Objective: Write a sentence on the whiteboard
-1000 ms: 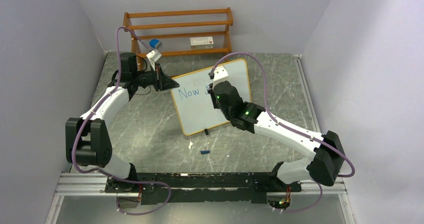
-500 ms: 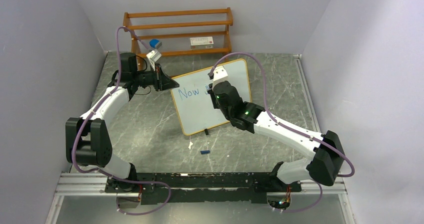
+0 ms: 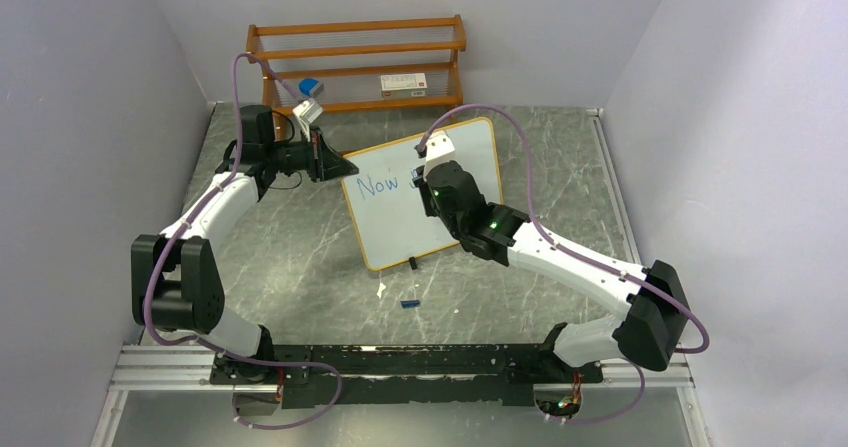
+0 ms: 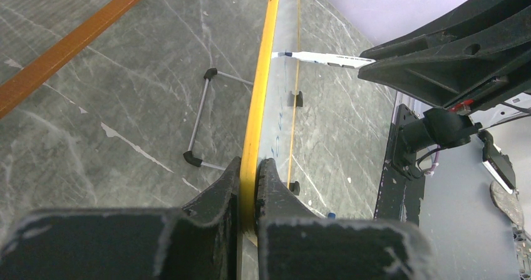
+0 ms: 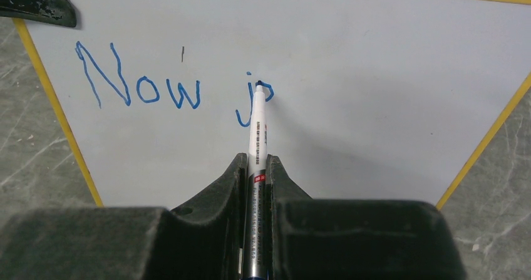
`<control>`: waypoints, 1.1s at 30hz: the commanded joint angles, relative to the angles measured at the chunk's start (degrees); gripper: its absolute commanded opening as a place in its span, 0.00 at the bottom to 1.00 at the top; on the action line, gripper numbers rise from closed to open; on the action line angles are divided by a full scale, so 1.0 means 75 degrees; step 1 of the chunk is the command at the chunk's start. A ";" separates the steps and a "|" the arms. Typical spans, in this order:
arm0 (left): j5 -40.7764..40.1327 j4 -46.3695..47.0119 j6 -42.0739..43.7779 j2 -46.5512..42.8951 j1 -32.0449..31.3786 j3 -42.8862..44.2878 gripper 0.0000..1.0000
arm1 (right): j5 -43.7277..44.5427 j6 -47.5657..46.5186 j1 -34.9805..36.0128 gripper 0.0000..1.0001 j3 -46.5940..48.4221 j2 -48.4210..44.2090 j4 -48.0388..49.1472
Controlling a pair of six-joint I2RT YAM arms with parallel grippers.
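One whiteboard (image 3: 395,227) stands mid-table, its left edge pinched by the left gripper (image 4: 250,176). The right gripper (image 5: 255,167) clamps one marker (image 5: 257,123), tip touching the sentence (image 5: 147,91): one blue word, "Now", plus two further strokes.

Grey marble tabletop (image 3: 300,257) under standing whiteboard (image 3: 400,232), small blue piece (image 3: 408,304), far-edge wooden rack (image 3: 360,49).
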 commanded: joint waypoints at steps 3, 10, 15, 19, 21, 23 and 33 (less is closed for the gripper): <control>-0.1149 -0.0810 0.1135 0.0427 -0.0310 -0.0316 0.05 | -0.0075 0.0040 -0.0065 0.00 0.0121 0.0103 0.0162; -0.1176 -0.0833 0.1152 0.0432 -0.0310 -0.0307 0.05 | -0.0005 0.0042 -0.0071 0.00 0.0081 -0.0063 0.0059; -0.1214 -0.0856 0.1182 0.0421 -0.0310 -0.0290 0.05 | 0.0099 0.0032 -0.0070 0.00 -0.0057 -0.0317 -0.0048; -0.1225 -0.0874 0.1185 0.0426 -0.0310 -0.0283 0.05 | 0.0259 -0.0011 -0.0082 0.00 -0.0131 -0.0458 -0.0082; -0.1225 -0.0880 0.1182 0.0425 -0.0310 -0.0289 0.05 | 0.0280 -0.0007 -0.0097 0.00 -0.0154 -0.0454 -0.0069; -0.1225 -0.0874 0.1182 0.0421 -0.0310 -0.0292 0.05 | 0.0288 0.0006 -0.0132 0.00 -0.0172 -0.0374 -0.0062; -0.1201 -0.0862 0.1180 0.0432 -0.0310 -0.0288 0.05 | 0.0203 -0.0016 -0.0192 0.00 -0.0170 -0.0173 0.0071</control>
